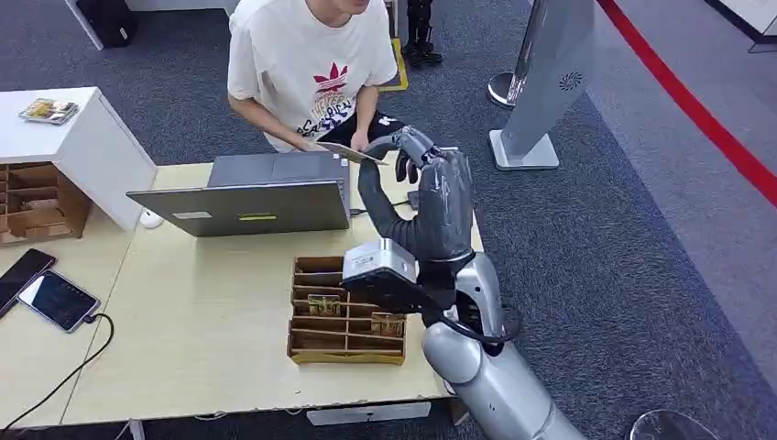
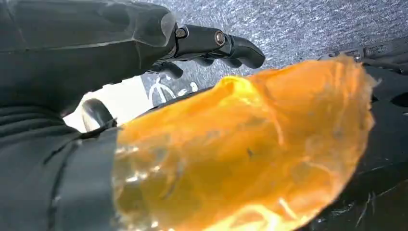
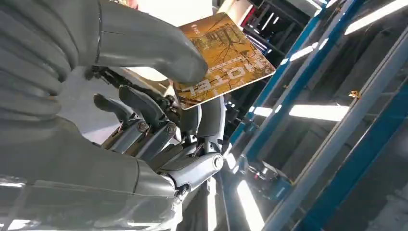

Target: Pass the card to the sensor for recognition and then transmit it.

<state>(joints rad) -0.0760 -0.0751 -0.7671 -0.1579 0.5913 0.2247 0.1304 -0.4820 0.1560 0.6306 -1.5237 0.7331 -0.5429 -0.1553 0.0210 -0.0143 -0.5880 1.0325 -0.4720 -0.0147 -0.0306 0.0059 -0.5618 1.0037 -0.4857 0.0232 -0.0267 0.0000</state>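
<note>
The card [image 3: 226,60] is thin and rectangular, printed in amber and brown with bare tree branches and the word HOTEL in pale letters. The right hand [image 1: 417,183] pinches it between the thick grey thumb and the darker fingers [image 3: 207,118], holding it nearly flat; most of the card juts out past the thumb tip. In the head view the card [image 1: 353,152] sits just ahead of the raised hand, above the far edge of the table [image 1: 192,339], close to a person's hand [image 1: 359,140] on the other side.

Below and behind the right hand lies one wooden slotted box [image 1: 346,312], with two more cards standing in its slots. One open laptop [image 1: 252,194] stands beside the hand, toward the robot's left. Two phones [image 1: 41,289] lie far off at the table's left end, and a white mouse [image 1: 150,219] sits near the laptop's corner.

The left hand [image 2: 207,45] shows straightened fingers above grey carpet, with an orange wrinkled plastic wrap over the end of its thumb; whether it holds anything, I cannot tell.

Grey carpet [image 1: 605,266] lies open to the right of the raised arm.
</note>
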